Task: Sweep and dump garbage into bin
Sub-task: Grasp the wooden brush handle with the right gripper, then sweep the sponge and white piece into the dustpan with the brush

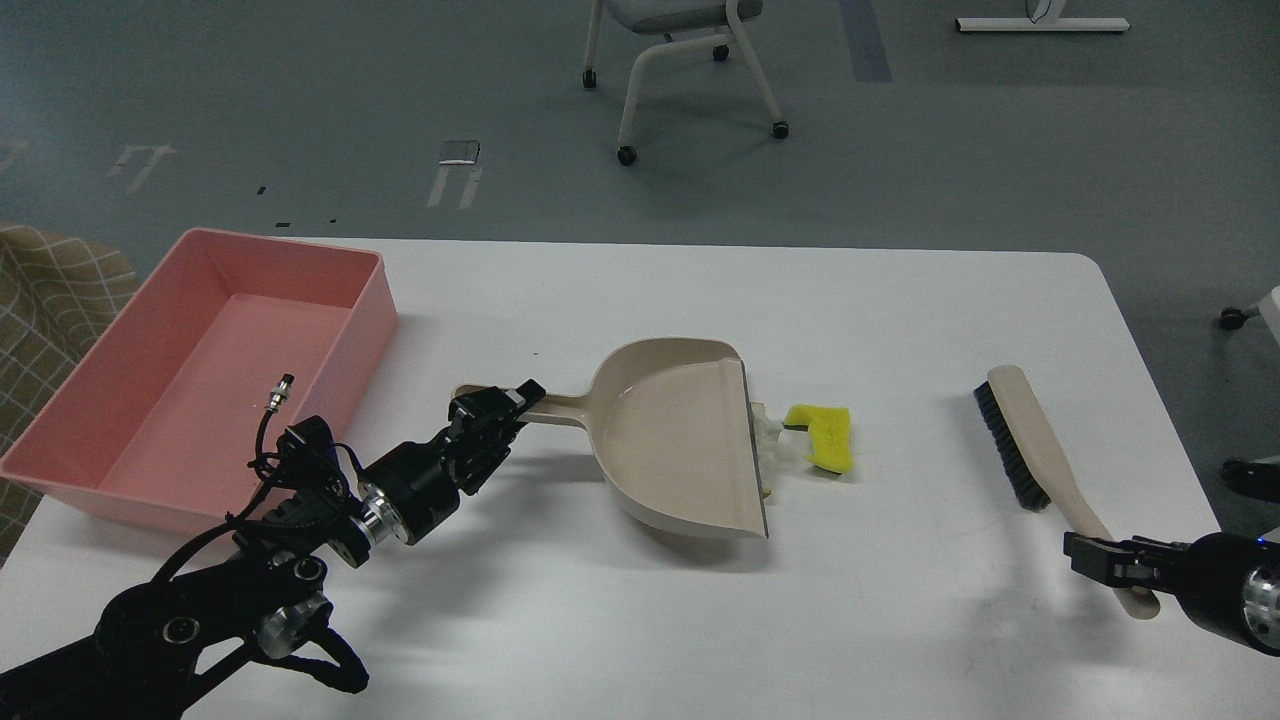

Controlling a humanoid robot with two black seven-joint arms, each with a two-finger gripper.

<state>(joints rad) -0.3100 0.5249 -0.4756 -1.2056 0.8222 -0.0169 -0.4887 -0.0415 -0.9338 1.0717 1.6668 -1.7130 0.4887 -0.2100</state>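
Observation:
The pink bin (372,310) stands at the table's left, and nothing shows inside it. A beige dustpan (680,440) lies mid-table with its mouth facing right. My left gripper (505,405) is shut on its handle. The garbage lies just off the pan's lip: a yellow sponge piece (825,437) and a pale strip (768,440) that touches the lip. A beige brush (1025,440) with black bristles lies to the right, clear of the scraps. My right gripper (1110,562) is shut on the lower end of its handle.
The white table (700,290) has a bare stretch between the sponge and the brush. A wheeled chair (680,60) stands on the floor beyond the far edge. A checked fabric seat (55,280) sits left of the bin.

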